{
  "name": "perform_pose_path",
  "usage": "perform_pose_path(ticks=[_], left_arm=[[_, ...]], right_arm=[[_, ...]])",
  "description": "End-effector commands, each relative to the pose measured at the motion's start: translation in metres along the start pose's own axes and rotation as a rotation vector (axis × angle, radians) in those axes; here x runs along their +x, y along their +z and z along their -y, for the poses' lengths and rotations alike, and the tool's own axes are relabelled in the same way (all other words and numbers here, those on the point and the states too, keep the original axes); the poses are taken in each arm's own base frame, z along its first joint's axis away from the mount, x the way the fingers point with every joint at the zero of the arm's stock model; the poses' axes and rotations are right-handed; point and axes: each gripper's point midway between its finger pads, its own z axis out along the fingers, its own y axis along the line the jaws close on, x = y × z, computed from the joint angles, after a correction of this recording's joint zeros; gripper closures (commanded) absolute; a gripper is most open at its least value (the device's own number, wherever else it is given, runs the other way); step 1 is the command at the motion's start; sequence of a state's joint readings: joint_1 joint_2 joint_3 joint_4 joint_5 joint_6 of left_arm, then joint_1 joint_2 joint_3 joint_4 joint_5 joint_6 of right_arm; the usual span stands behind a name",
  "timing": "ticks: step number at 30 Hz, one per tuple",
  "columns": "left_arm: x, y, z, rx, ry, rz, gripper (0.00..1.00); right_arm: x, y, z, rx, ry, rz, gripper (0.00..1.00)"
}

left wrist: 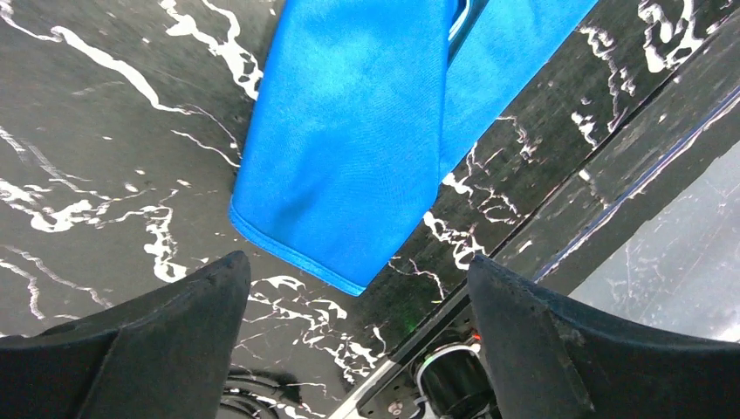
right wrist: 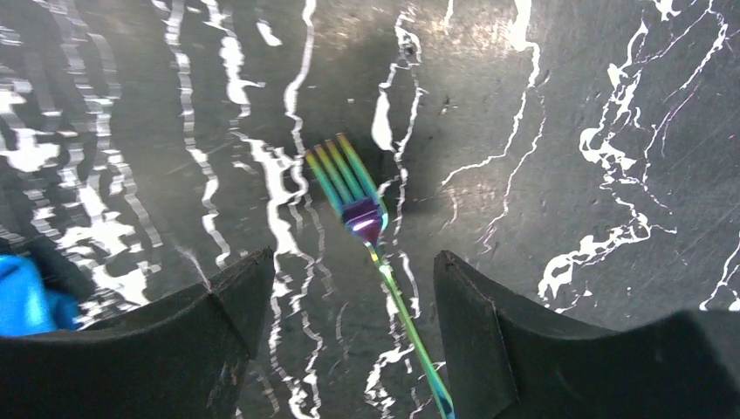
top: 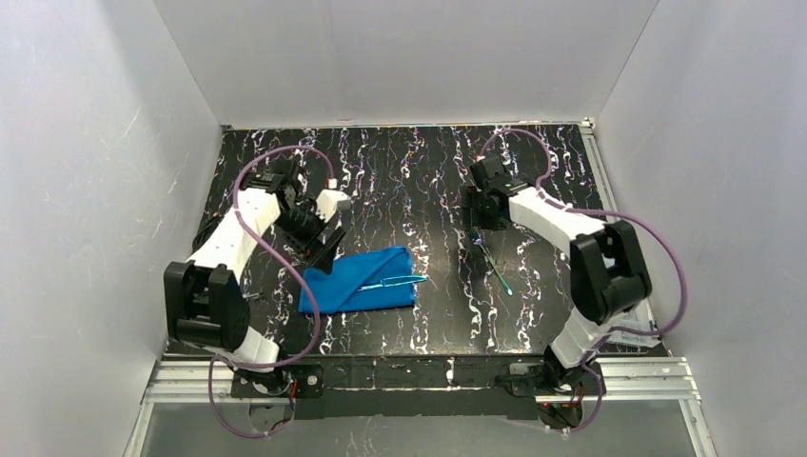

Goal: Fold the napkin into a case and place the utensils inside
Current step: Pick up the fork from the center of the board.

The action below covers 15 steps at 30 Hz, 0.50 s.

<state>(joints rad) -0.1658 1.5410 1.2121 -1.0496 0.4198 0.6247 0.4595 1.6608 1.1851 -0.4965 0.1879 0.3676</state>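
Table (top: 419,181): black, white-veined marble pattern, walled in white on three sides. Case (top: 357,283): bright blue cloth folded to a flat layered wedge, lying left of centre toward the near edge, hemmed corner pointing at the left arm. Utensil (top: 407,280): one thin blue-green stick lying along the case, its tip past the case's right edge; the left wrist view shows it at a fold between layers. Fork (right wrist: 353,196): iridescent green-to-purple, four tines, flat on the table right of centre, well apart from the case. Left gripper (left wrist: 356,266): fingers (left wrist: 174,332) spread wide, holding nothing, just beside the case's hemmed corner. Right gripper (right wrist: 349,262): fingers (right wrist: 201,323) spread, one on either side of the fork's handle, neither touching it
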Motion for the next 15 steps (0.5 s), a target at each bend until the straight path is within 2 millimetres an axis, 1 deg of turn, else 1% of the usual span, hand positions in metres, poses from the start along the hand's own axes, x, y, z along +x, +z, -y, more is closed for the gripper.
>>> perform_pose_path(ticks=[1, 4, 8, 12, 15], left_arm=[[-0.017, -0.039, 0.015, -0.035, -0.011, 0.088, 0.02], [-0.029, -0.058, 0.009, -0.095, -0.022, 0.115, 0.02], [-0.040, -0.078, -0.002, -0.179, -0.032, 0.131, 0.02], [-0.048, -0.090, -0.009, -0.233, -0.023, 0.151, 0.02], [-0.054, -0.096, -0.009, -0.245, -0.027, 0.172, 0.01]], right_arm=[[-0.008, 0.016, 0.018, 0.103, -0.061, -0.020, 0.26], [-0.016, 0.031, 0.013, 0.079, -0.064, -0.011, 0.27], [-0.021, 0.042, 0.006, 0.040, -0.066, -0.021, 0.35], [-0.022, 0.049, 0.001, 0.014, -0.068, -0.035, 0.39], [-0.020, 0.057, -0.004, -0.023, -0.061, -0.053, 0.44]])
